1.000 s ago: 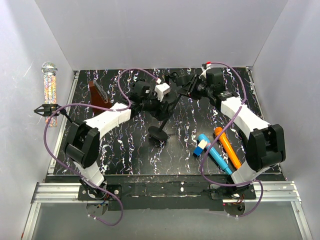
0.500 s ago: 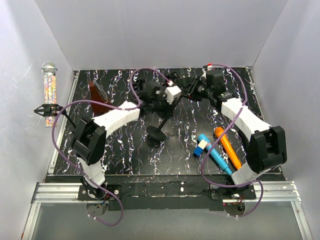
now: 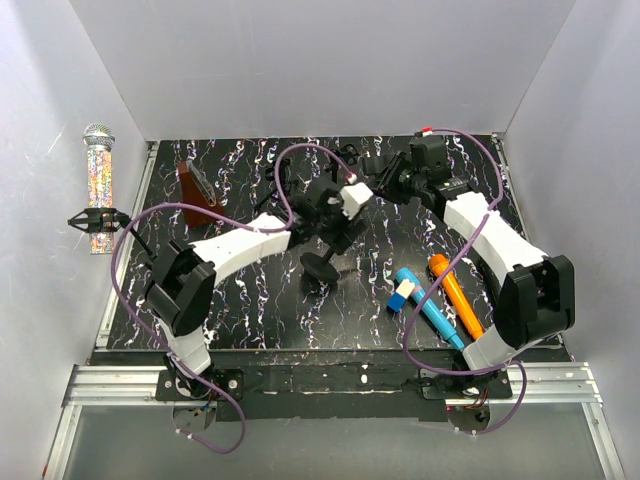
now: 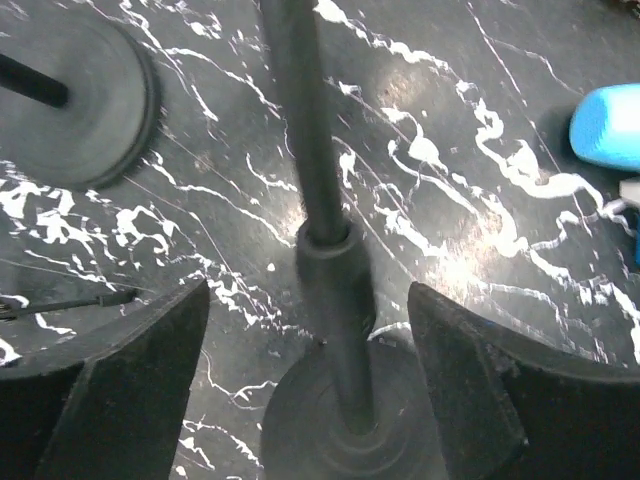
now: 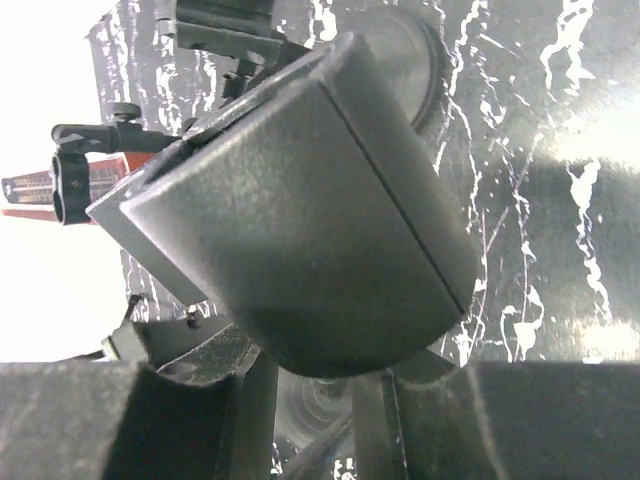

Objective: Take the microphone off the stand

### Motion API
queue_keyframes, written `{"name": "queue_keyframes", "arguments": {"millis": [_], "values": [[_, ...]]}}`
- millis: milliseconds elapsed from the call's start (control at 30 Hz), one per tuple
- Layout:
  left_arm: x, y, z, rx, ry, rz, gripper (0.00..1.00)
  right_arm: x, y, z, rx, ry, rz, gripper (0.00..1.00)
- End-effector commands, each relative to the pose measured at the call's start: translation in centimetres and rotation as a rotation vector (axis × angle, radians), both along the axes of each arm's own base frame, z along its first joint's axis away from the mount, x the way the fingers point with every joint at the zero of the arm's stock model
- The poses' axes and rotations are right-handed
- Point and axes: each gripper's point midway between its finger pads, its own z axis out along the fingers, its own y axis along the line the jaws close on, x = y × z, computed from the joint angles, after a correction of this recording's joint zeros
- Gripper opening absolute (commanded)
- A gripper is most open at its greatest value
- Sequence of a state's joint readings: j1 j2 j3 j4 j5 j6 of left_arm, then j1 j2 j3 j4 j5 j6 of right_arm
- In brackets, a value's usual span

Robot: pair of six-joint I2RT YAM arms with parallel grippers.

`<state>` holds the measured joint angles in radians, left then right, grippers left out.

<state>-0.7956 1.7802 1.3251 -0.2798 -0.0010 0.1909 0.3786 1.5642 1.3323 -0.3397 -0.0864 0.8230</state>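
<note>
Left end effector [image 4: 308, 295] is wide open, fingers straddling a black metal stand pole [image 4: 322, 190] above its round base, probably to steady it. Right end effector [image 3: 380, 180] is at 12 o'clock; can't tell its opening. The glittery silver-headed microphone [image 3: 98, 182] is clipped upright at 9 o'clock, untouched.

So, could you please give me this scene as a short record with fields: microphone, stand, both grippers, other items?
microphone: glittery body, silver head, upright at the left wall, held in a black clip
black stand: round base tilted, held up off the marbled table, near the centre
left gripper: open, one finger on each side of the stand's pole, gaps visible
right gripper: close to the left one; jaw state unclear
other items: thick blue tube, thick orange tube, red-brown object
</note>
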Motion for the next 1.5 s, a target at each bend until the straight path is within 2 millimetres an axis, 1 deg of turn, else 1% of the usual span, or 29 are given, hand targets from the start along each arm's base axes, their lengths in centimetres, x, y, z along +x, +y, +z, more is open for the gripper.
{"name": "queue_keyframes", "arguments": {"millis": [0, 100, 200, 267, 333, 433, 533, 633, 667, 733, 767, 833, 867, 900, 933, 967, 1000, 1067, 1100, 1167, 1200, 1233, 1267, 1300, 1333, 1367, 1400, 1433, 1467], "values": [[-3.5, -0.3, 3.7, -0.208, 0.218, -0.258, 0.81, 0.4, 1.9, 3.0, 0.075, -0.202, 0.165, 0.01], [-3.6, 0.3, 3.9, -0.333, 0.323, -0.312, 0.78, -0.3, 3.0, 3.2, 0.117, -0.254, 0.261, 0.01], [-3.8, -0.1, 3.5, -0.368, 0.373, -0.344, 0.73, -0.7, 3.7, 3.5, 0.129, -0.288, 0.316, 0.01], [-3.4, -0.7, 3.3, -0.396, 0.389, -0.327, 0.67, -0.6, 3.5, 3.2, 0.118, -0.288, 0.310, 0.01], [-3.6, -1.3, 3.3, -0.421, 0.410, -0.355, 0.57, -0.4, 3.4, 3.0, 0.110, -0.282, 0.299, 0.01], [-3.7, -2.0, 3.5, -0.433, 0.412, -0.391, 0.48, -0.4, 3.4, 3.2, 0.112, -0.288, 0.301, 0.01], [-3.9, -2.5, 3.6, -0.412, 0.389, -0.434, 0.31, -0.4, 3.3, 3.1, 0.108, -0.294, 0.300, 0.01], [-2.9, -2.9, 4.4, -0.365, 0.310, -0.399, 0.00, -0.5, 3.0, 2.7, 0.103, -0.275, 0.283, 0.01], [-2.2, -3.0, 4.7, -0.345, 0.267, -0.354, 0.00, -0.6, 2.9, 2.5, 0.101, -0.266, 0.276, 0.01], [0.1, -2.7, 5.3, -0.280, 0.135, -0.190, 0.00, -0.6, 2.8, 2.6, 0.103, -0.263, 0.269, 0.01], [1.3, -2.1, 5.5, -0.248, 0.068, -0.081, 0.00, -0.8, 2.7, 2.2, 0.099, -0.237, 0.265, 0.01], [3.5, -0.3, 5.8, -0.148, -0.077, 0.129, 0.00, -0.7, 2.4, 2.1, 0.095, -0.210, 0.231, 0.01], [4.1, 0.7, 6.0, -0.075, -0.166, 0.204, 0.00, -0.4, 2.0, 1.9, 0.087, -0.188, 0.196, 0.01], [4.5, 2.0, 5.9, 0.019, -0.263, 0.281, 0.00, -0.2, 1.6, 1.7, 0.077, -0.161, 0.159, 0.01], [4.4, 2.5, 5.9, 0.084, -0.336, 0.313, 0.00, 0.0, 1.1, 1.2, 0.062, -0.129, 0.117, 0.01], [4.4, 2.9, 5.8, 0.119, -0.366, 0.344, 0.00, 0.2, 0.6, 1.0, 0.052, -0.104, 0.078, 0.01], [4.3, 3.4, 5.2, 0.125, -0.356, 0.370, 0.00, 0.2, 0.4, 0.7, 0.044, -0.079, 0.056, 0.01], [3.7, 3.6, 4.0, 0.129, -0.308, 0.363, 0.00, 0.2, 0.1, 0.3, 0.031, -0.060, 0.041, 0.01], [3.2, 3.4, 3.5, 0.123, -0.284, 0.347, 0.00, 0.1, 0.1, 0.2, 0.029, -0.056, 0.042, 0.01], [2.3, 2.4, 2.9, 0.073, -0.218, 0.263, 0.00, 0.1, 0.1, 0.0, 0.021, -0.062, 0.052, 0.01], [1.6, 1.5, 2.6, 0.036, -0.168, 0.185, 0.03, 0.2, 0.2, 0.1, 0.018, -0.077, 0.067, 0.01], [0.5, 0.5, 2.5, -0.021, -0.098, 0.085, 0.29, 0.1, 0.5, 0.2, 0.024, -0.091, 0.090, 0.01], [0.0, 0.1, 2.6, -0.070, -0.046, 0.037, 0.56, 0.1, 0.7, 0.3, 0.033, -0.114, 0.117, 0.01], [-0.3, -0.1, 2.8, -0.130, 0.016, -0.002, 0.68, -0.2, 1.2, 0.4, 0.045, -0.137, 0.162, 0.01], [-0.7, -0.2, 2.9, -0.187, 0.079, -0.034, 0.73, -0.3, 1.7, 0.7, 0.053, -0.175, 0.209, 0.01], [-0.9, 0.1, 2.8, -0.235, 0.145, -0.062, 0.75, -0.7, 2.3, 1.0, 0.067, -0.217, 0.269, 0.01], [-1.2, 0.1, 2.9, -0.284, 0.199, -0.101, 0.76, -1.3, 2.8, 0.6, 0.079, -0.233, 0.322, 0.01], [-1.4, 0.2, 2.8, -0.322, 0.244, -0.123, 0.76, -1.2, 3.2, 1.2, 0.096, -0.286, 0.356, 0.01], [-1.8, 0.2, 2.6, -0.354, 0.289, -0.160, 0.76, -1.5, 3.5, 1.2, 0.109, -0.297, 0.383, 0.01]]}}
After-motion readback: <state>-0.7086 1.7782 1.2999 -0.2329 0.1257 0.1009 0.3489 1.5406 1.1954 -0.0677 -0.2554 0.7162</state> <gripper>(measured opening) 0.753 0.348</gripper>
